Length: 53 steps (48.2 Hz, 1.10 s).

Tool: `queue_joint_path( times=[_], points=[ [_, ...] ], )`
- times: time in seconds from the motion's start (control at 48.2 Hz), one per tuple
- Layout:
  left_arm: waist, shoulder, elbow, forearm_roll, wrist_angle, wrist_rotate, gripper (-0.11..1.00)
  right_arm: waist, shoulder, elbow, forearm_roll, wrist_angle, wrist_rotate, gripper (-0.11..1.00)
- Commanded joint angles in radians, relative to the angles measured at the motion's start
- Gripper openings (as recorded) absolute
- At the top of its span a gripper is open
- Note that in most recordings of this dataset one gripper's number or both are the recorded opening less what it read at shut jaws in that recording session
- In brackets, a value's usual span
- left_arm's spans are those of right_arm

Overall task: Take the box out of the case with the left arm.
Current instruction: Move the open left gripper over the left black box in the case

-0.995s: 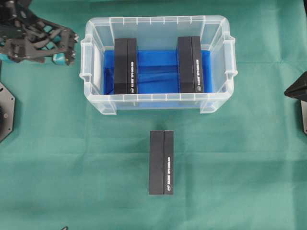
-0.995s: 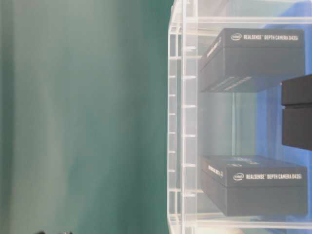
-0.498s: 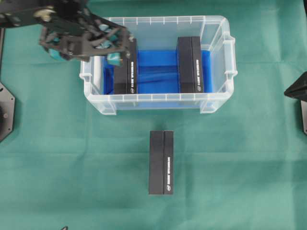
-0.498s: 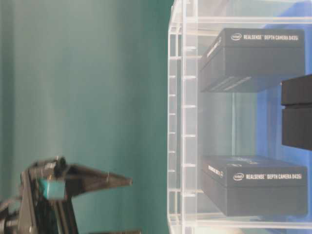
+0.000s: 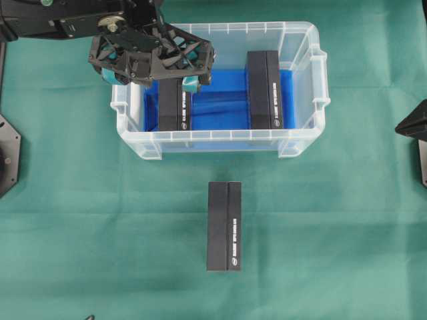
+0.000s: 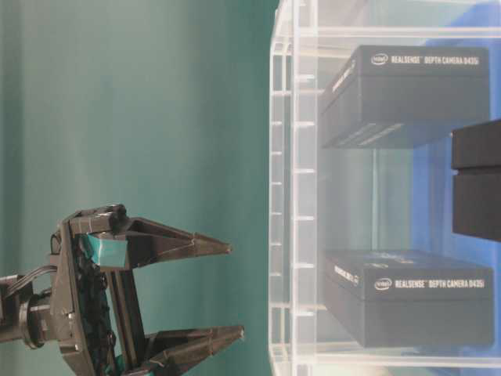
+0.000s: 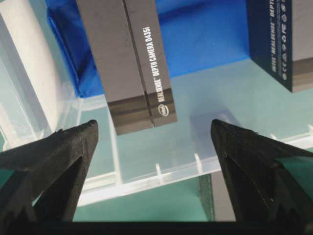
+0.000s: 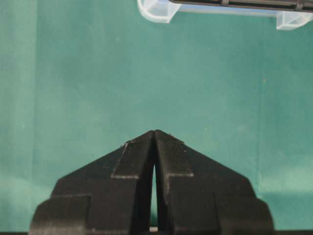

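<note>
Black left gripper (image 5: 155,59) hangs wide apart above the case (image 5: 303,80), empty.

left arm (image 5: 60,17) extended, jaws wide; right jaws closed

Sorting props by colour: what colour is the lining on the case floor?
Bright blue lining, clearest in the overhead view, under the boxes in the case.

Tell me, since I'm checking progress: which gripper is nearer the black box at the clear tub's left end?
Left. The left gripper hovers open over the black box; the right gripper sits shut outside the clear plastic tub.
</note>
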Motion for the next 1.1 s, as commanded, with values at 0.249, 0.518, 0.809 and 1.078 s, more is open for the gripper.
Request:
queue_joint_path(
  times=[0.249, 0.518, 0.809, 1.078],
  points=[
    [0.0, -0.015, -0.018, 0.008, -0.003, -0.005, 0.94, 0.0, 0.009, -0.028, 0.0, -0.003, 0.003, 0.02],
    [0.003, -0.015, -0.018, 0.009, -0.003, -0.002, 0.94, 0.0, 0.009, -0.028, 0.002, -0.003, 0.003, 0.02],
    [0.003, -0.012, 0.0, 0.015, -0.046, -0.003, 0.94, -0.002, 0.009, -0.029, 0.002, -0.003, 0.003, 0.02],
    [0.003, -0.003, 0.064, 0.015, -0.095, -0.011, 0.94, -0.002, 0.009, -0.029, 0.002, -0.003, 0.003, 0.02]
  ],
)
